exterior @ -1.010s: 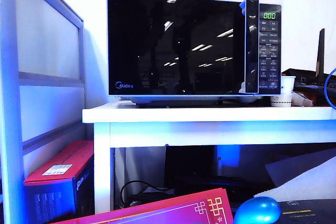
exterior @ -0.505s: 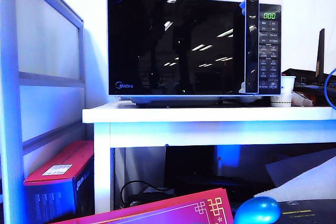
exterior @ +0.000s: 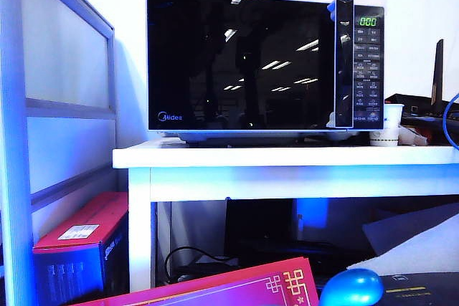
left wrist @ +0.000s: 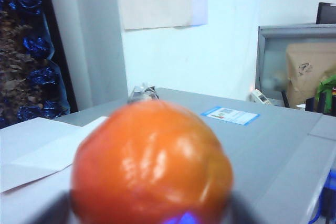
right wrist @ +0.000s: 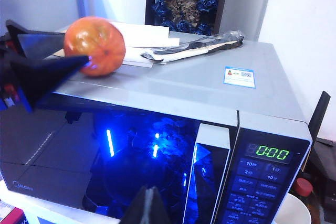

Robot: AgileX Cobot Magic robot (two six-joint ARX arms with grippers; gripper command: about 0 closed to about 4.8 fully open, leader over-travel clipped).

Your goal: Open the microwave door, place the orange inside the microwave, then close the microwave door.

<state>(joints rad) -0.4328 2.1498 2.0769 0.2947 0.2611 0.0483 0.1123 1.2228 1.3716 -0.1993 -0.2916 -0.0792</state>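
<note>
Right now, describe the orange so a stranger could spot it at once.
Find the big black microwave on the white table. On its grey top sits the orange, between the left gripper's dark fingers. It is the only round, bright orange thing there, beside flat white papers.

This looks like an office or lab room fitted out as a test corner, not a real kitchen. The microwave (exterior: 265, 62) stands on a plain white table (exterior: 287, 157), against a white wall, with cardboard boxes (exterior: 79, 245) and cables stowed under the table's left end. Its glossy door (exterior: 240, 62) mirrors rows of long ceiling strip lights (the office kind). A paper cup (exterior: 391, 125) sits at the table's right edge.
</note>
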